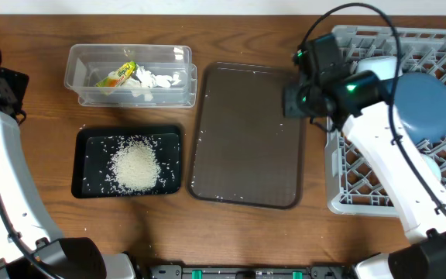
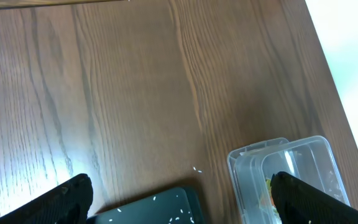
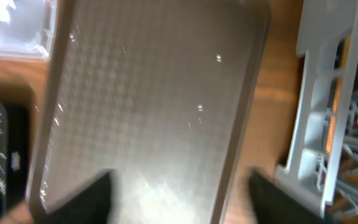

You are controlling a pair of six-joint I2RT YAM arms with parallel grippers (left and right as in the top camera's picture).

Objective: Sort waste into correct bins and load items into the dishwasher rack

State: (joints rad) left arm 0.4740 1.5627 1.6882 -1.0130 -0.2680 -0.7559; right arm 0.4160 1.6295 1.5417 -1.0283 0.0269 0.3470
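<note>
The grey dishwasher rack (image 1: 362, 194) fills the right side and holds a dark blue plate (image 1: 424, 105), with a pale blue bowl (image 1: 433, 167) partly hidden under my right arm. The clear bin (image 1: 130, 74) holds a yellow-green wrapper (image 1: 116, 75) and white tissue (image 1: 159, 78). The black tray bin (image 1: 91, 147) holds a heap of rice (image 1: 135, 165). My right gripper (image 3: 179, 199) hangs open and empty over the brown tray's right edge, beside the rack (image 3: 316, 124). My left gripper (image 2: 185, 202) is open and empty above the bare table left of the black tray and the clear bin (image 2: 284, 165).
A large brown serving tray (image 1: 246, 136) lies between the bins and the rack, with a few rice grains along its rim. A few loose grains (image 2: 195, 168) lie on the wooden table near the black bin. My left arm stands at the table's far left edge.
</note>
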